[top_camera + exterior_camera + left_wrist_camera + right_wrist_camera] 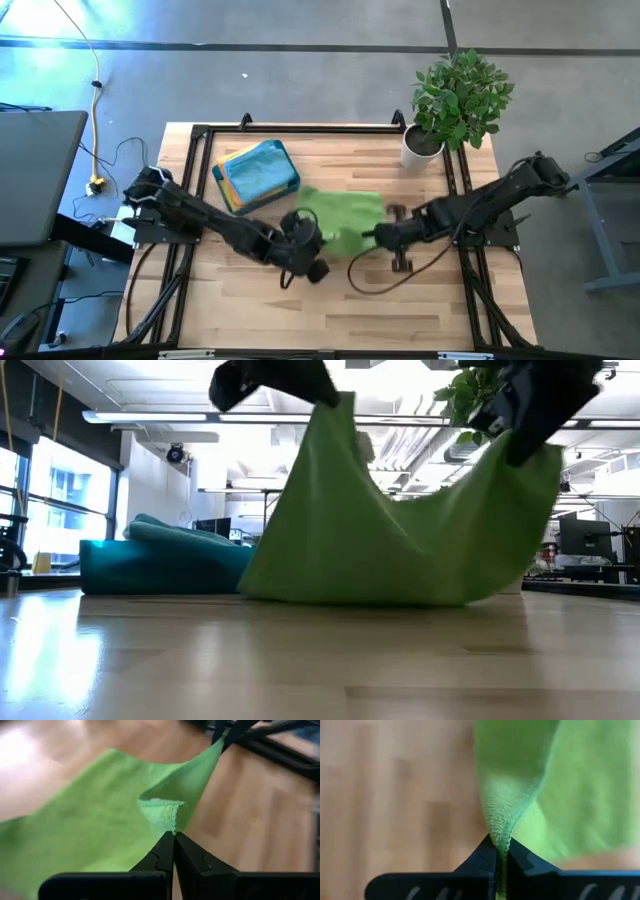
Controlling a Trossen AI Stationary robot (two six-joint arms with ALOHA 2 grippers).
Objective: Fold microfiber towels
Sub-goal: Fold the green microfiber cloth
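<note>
Low view: lime green microfiber towel [400,540] hangs as a sagging sheet between both grippers, bottom edge on the wooden table [320,660]. Left gripper [174,836] and right gripper [499,845] each pinch a corner, clamped tight. Long axis runs left-right, mid-table.

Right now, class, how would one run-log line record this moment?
left end effector: shut on lime green towel corner | right end effector: shut on other corner | towel: lifted, sagging onto table
</note>
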